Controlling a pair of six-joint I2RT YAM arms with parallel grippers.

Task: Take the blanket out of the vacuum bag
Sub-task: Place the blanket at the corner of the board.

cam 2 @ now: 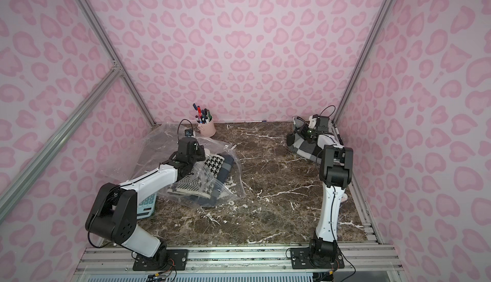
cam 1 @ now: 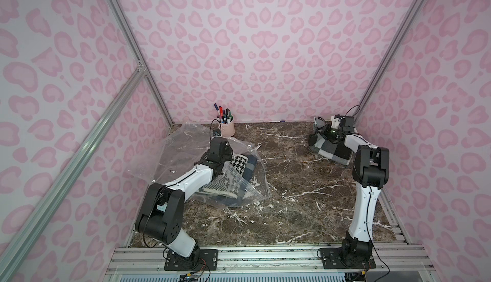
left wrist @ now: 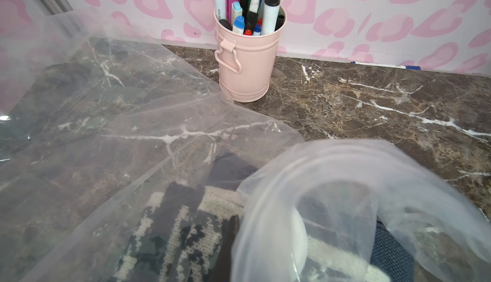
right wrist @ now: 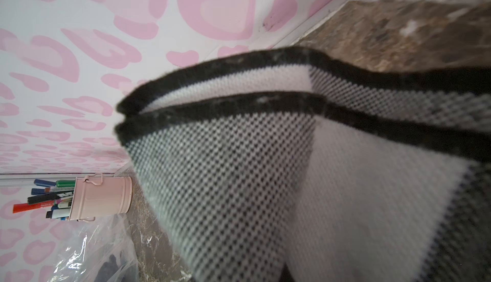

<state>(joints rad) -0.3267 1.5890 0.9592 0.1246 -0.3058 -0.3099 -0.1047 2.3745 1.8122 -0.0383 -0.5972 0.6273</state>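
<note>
While the right gripper (cam 1: 322, 133) pinched narrow on what looked like a fold of the checked blanket (cam 1: 333, 151), that blanket lay fully clear of any plastic at the far right corner of the worktop (cam 1: 292, 201). Left gripper (cam 1: 220, 147) was closed, apparently bunching the vacuum bag (cam 1: 255, 185) near the left edge; houndstooth cloths (cam 1: 240, 164) sat inside it. Extraction looked done; only letting go and retracting seemed left.

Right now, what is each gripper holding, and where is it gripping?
Right gripper holds the checkered blanket by its black-trimmed edge. Left gripper looks pinched on the vacuum bag's plastic near its white valve.
</note>
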